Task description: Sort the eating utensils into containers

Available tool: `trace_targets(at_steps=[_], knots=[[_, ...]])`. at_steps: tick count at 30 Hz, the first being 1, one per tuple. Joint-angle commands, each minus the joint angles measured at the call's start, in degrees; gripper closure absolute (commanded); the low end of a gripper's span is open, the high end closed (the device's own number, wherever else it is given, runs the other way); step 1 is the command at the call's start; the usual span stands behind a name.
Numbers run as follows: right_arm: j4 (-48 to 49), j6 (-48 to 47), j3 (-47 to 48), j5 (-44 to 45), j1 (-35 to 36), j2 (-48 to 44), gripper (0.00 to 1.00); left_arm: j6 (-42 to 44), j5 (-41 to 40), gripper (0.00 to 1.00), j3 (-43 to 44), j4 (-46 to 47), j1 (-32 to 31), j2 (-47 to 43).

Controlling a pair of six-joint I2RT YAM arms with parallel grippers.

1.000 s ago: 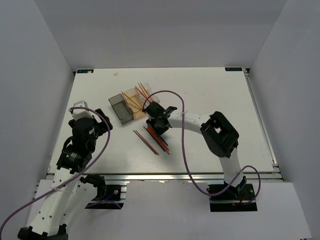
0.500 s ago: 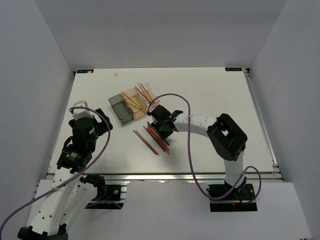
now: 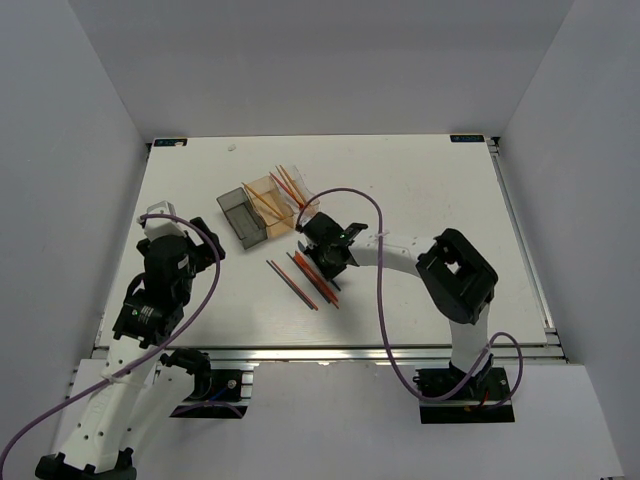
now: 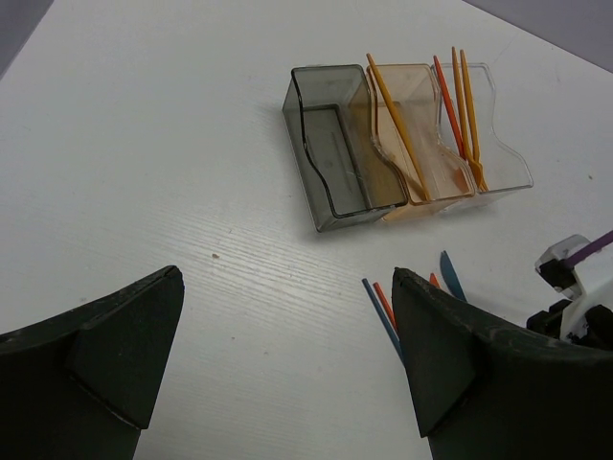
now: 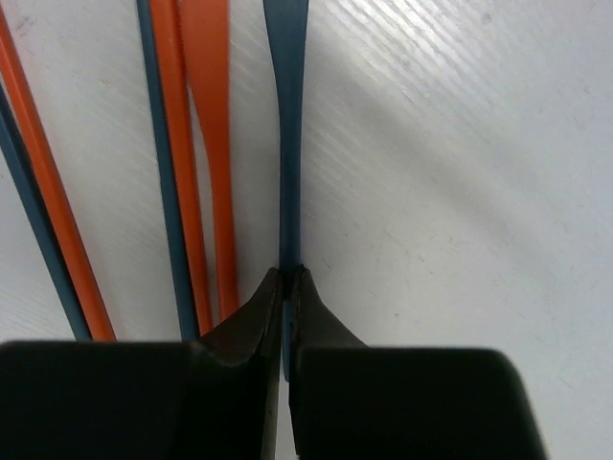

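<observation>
Three joined containers stand in a row: dark grey (image 4: 330, 153), amber (image 4: 412, 144) and clear (image 4: 493, 134). One orange utensil (image 4: 395, 120) leans in the amber bin, and a few orange and red ones (image 4: 460, 96) lean in the clear bin. Several loose utensils (image 3: 303, 282) lie on the table in front of the bins. My right gripper (image 5: 287, 273) is down on this pile, shut on a blue utensil (image 5: 287, 144). Orange utensils (image 5: 206, 115) lie just to its left. My left gripper (image 4: 287, 355) hangs open over bare table, left of the pile.
The right arm (image 3: 400, 248) reaches in from the right across the table's middle, its purple cable (image 3: 375, 290) looping over it. The left arm (image 3: 160, 275) stands near the table's left edge. White walls enclose the table on three sides.
My right gripper has moved slightly sideways at the pile and closed on the blue utensil. The left arm has not moved.
</observation>
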Motion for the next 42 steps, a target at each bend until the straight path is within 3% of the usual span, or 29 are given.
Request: trace_targets(at_steps=[1,12,17,23,34,42], knots=[[1.28,2.81,-5.08,3.04,-0.75,-5.8,1.0,-0.08,-0.76,0.02,-0.26,0.27,-0.17,-0.77],[13.69,6.78,-11.49,5.24,-0.84,-29.1,1.0,-0.34,-1.64,0.02,-0.17,0.01,-0.17,-1.12],[20.11,5.91,-12.04,1.92,-0.75,-34.49,1.0,-0.7,-2.6,0.02,-0.17,-0.17,-0.17,-1.38],[22.4,2.39,-3.95,-1.44,-0.84,-26.07,1.0,-0.87,-3.04,0.02,0.0,-0.35,-0.26,-0.95],[23.81,-5.09,21.08,-2.06,-0.84,-2.24,1.0,-0.78,-2.87,0.02,0.0,-0.35,-0.26,-0.51],[33.39,-6.76,23.21,-0.47,-1.19,5.66,1.0,-0.61,-2.17,0.02,-0.09,-0.08,-0.26,-0.77]])
